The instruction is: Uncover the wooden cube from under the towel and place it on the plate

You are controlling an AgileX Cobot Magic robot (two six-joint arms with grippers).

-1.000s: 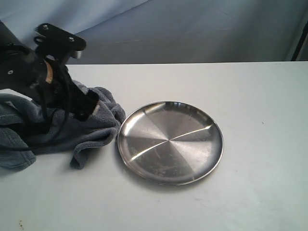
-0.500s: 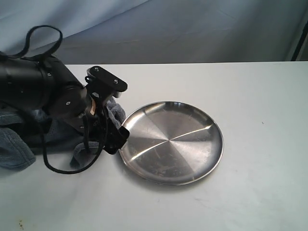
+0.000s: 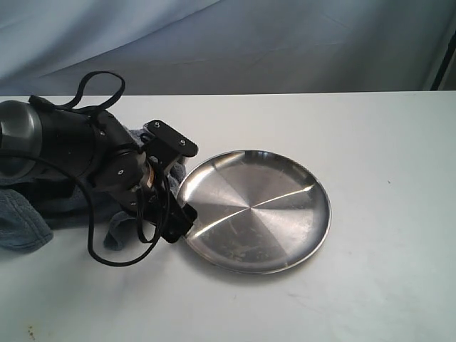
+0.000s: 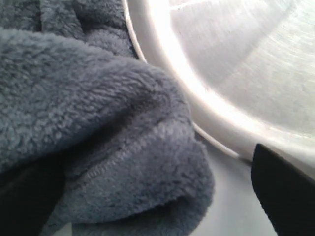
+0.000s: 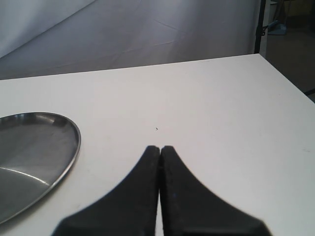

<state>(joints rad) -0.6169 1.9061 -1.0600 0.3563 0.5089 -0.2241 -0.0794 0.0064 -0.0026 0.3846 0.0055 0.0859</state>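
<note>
- Towel (image 3: 25, 217): dark grey and plush, bunched on the left of the white table (image 3: 377, 285) and largely covered by the left arm. In the left wrist view a fold with a stitched hem lies just beside the plate's rim.
- Plate (image 3: 263, 206): round, shiny steel, sitting flat at mid-table with its surface bare.
- Wooden cube: it does not show in any view, so where it lies cannot be told.
- Left gripper (image 3: 174, 217): low over the line where towel meets plate, its tip just beside the plate's left rim.
- Left gripper's fingers: spread wide. One dark finger (image 4: 283, 196) shows at one corner of the wrist view, and a dark shape at the opposite corner appears to be the other. The towel fold lies between them, but a strip of bare table separates it from the visible finger, so nothing is clamped.
- Right gripper (image 5: 160, 148): over bare table, well to the right of the plate. Its fingertips are pressed together and hold nothing.
- Black cable (image 3: 107, 253): loops down from the left arm onto the table beside the towel.
</note>
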